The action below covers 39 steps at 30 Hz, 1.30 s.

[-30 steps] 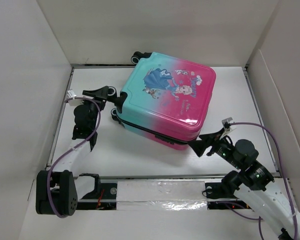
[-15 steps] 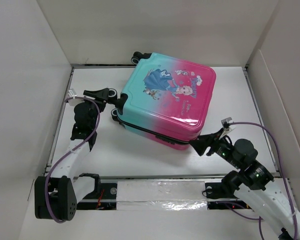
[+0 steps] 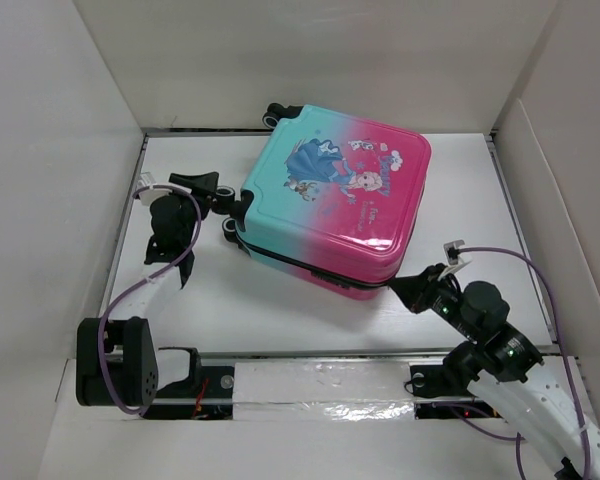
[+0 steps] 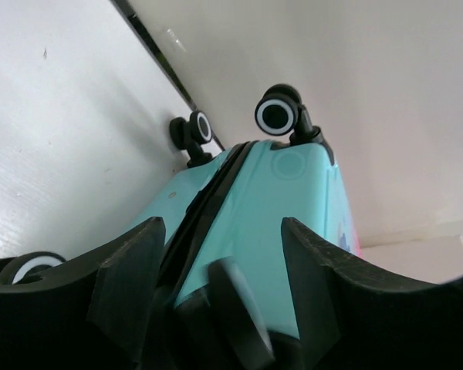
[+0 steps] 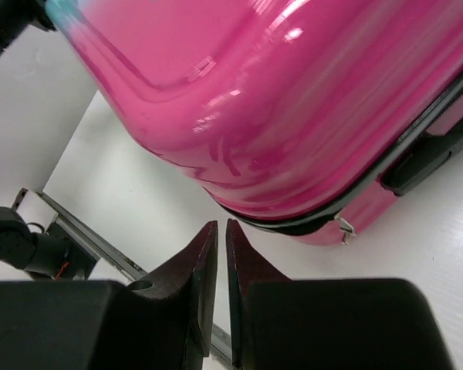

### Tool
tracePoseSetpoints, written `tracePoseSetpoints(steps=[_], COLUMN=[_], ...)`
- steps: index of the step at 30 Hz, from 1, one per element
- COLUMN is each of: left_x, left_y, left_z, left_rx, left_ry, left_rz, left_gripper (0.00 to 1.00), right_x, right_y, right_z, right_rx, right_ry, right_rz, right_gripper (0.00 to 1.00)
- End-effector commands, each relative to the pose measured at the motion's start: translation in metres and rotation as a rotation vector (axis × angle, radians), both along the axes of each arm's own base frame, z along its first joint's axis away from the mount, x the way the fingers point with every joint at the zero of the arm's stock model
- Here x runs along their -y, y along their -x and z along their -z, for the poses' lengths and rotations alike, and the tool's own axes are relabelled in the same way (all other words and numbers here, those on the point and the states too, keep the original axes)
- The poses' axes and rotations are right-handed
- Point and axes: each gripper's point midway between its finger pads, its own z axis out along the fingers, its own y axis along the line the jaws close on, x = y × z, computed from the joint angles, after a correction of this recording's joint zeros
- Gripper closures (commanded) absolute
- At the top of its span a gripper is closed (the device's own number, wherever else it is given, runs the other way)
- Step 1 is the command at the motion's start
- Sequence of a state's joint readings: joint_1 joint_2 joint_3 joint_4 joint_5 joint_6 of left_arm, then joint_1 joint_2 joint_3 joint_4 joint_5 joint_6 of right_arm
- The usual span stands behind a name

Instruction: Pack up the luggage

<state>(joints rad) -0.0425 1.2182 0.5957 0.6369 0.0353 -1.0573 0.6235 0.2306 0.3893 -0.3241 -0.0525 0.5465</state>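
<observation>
Two grippers are flanking the closed kids' suitcase lying flat toward the table's far edge: left gripper is straddling the teal wheel end, jaws half-open, probably bracing; right gripper, pinched nearly together on nothing, is hovering near the pink corner's zipper pull.
</observation>
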Motion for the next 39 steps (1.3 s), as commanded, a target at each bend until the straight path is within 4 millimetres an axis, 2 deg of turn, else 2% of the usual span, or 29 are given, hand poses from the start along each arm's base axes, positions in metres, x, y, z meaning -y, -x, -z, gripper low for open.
tracePoseSetpoints(steps=[1, 2, 3, 5, 8, 9, 10, 11, 14, 15, 16, 17, 18, 20, 21, 22, 23, 25, 26, 27, 29, 30, 31, 32, 34, 35, 39], left_x=[-0.002, -0.004, -0.007, -0.011, -0.02, -0.024, -0.026, -0.021, 0.002, 0.011, 0.031, 0.05, 0.063, 0.109, 0.138, 0.139, 0.162, 0.171, 0.175, 0.185, 0.192, 0.203, 0.207, 0.21, 0.214, 0.211, 0.214], left_y=[-0.006, -0.006, -0.006, -0.004, 0.009, 0.02, 0.027, 0.044, 0.073, 0.088, 0.099, 0.108, 0.117, 0.137, 0.148, 0.145, 0.161, 0.179, 0.185, 0.202, 0.21, 0.226, 0.232, 0.237, 0.247, 0.245, 0.25], left_z=[-0.047, -0.043, -0.041, -0.044, -0.075, -0.098, -0.108, -0.135, -0.168, -0.179, -0.185, -0.178, -0.179, -0.175, -0.165, -0.162, -0.153, -0.149, -0.135, -0.132, -0.101, -0.091, -0.075, -0.053, -0.027, -0.005, 0.033], left_rx=[0.142, 0.131, 0.122, 0.131, 0.214, 0.275, 0.3, 0.377, 0.47, 0.514, 0.55, 0.564, 0.593, 0.625, 0.621, 0.623, 0.62, 0.654, 0.642, 0.655, 0.598, 0.596, 0.572, 0.543, 0.493, 0.447, 0.358], left_ry=[0.004, 0.005, 0.004, 0.011, 0.004, 0.003, 0.001, -0.006, -0.062, -0.095, -0.093, -0.111, -0.138, -0.163, -0.199, -0.232, -0.234, -0.288, -0.305, -0.302, -0.368, -0.374, -0.401, -0.436, -0.461, -0.487, -0.509], left_rz=[0.002, -0.007, -0.015, -0.023, -0.071, -0.096, -0.102, -0.092, -0.035, 0.002, 0.074, 0.164, 0.218, 0.415, 0.513, 0.51, 0.577, 0.595, 0.613, 0.661, 0.692, 0.758, 0.792, 0.824, 0.874, 0.874, 0.921], left_gripper=[0.41, 0.37, 0.3, 0.23, 0.17, 0.17, 0.17, 0.22, 0.39, 0.6, 0.73, 0.84, 0.99, 1.0, 1.0, 1.0, 1.0, 1.0, 1.0, 1.0, 1.0, 1.0, 1.0, 1.0, 1.0, 1.0, 1.0], right_x=[0.008, 0.011, 0.014, 0.021, 0.036, 0.039, 0.045, 0.048, 0.047, 0.043, 0.04, 0.037, 0.035, 0.031, 0.03, 0.029, 0.027, 0.025, 0.025, 0.026, 0.022, 0.021, 0.018, 0.016, 0.011, 0.01, 0.01], right_y=[-0.007, -0.008, -0.007, -0.007, -0.004, -0.004, -0.006, -0.008, -0.011, -0.013, -0.015, -0.018, -0.019, -0.023, -0.025, -0.026, -0.026, -0.029, -0.03, -0.031, -0.038, -0.038, -0.04, -0.04, -0.04, -0.04, -0.043], right_z=[0.006, 0.005, 0.013, 0.017, 0.02, 0.022, 0.019, 0.021, 0.025, 0.025, 0.025, 0.034, 0.036, 0.042, 0.042, 0.042, 0.046, 0.047, 0.047, 0.052, 0.047, 0.054, 0.05, 0.05, 0.049, 0.049, 0.048], right_rx=[-0.043, -0.058, -0.097, -0.151, -0.193, -0.2, -0.186, -0.193, -0.218, -0.217, -0.223, -0.247, -0.257, -0.283, -0.283, -0.284, -0.285, -0.281, -0.275, -0.269, -0.211, -0.205, -0.18, -0.163, -0.129, -0.112, -0.041], right_ry=[-0.008, -0.022, -0.013, -0.046, -0.093, -0.105, -0.128, -0.14, -0.117, -0.11, -0.099, -0.047, -0.029, 0.004, 0.01, 0.01, 0.019, 0.012, 0.015, 0.022, 0.011, 0.024, 0.009, 0.018, 0.018, 0.034, 0.035], right_rz=[0.081, 0.104, 0.127, 0.182, 0.273, 0.295, 0.329, 0.354, 0.37, 0.351, 0.345, 0.337, 0.331, 0.329, 0.328, 0.325, 0.315, 0.314, 0.313, 0.317, 0.305, 0.292, 0.285, 0.265, 0.226, 0.214, 0.204], right_gripper=[0.85, 0.87, 0.88, 0.93, 1.0, 1.0, 1.0, 1.0, 1.0, 0.99, 0.95, 0.85, 0.81, 0.72, 0.69, 0.69, 0.66, 0.64, 0.6, 0.58, 0.52, 0.51, 0.5, 0.5, 0.5, 0.53, 0.53])
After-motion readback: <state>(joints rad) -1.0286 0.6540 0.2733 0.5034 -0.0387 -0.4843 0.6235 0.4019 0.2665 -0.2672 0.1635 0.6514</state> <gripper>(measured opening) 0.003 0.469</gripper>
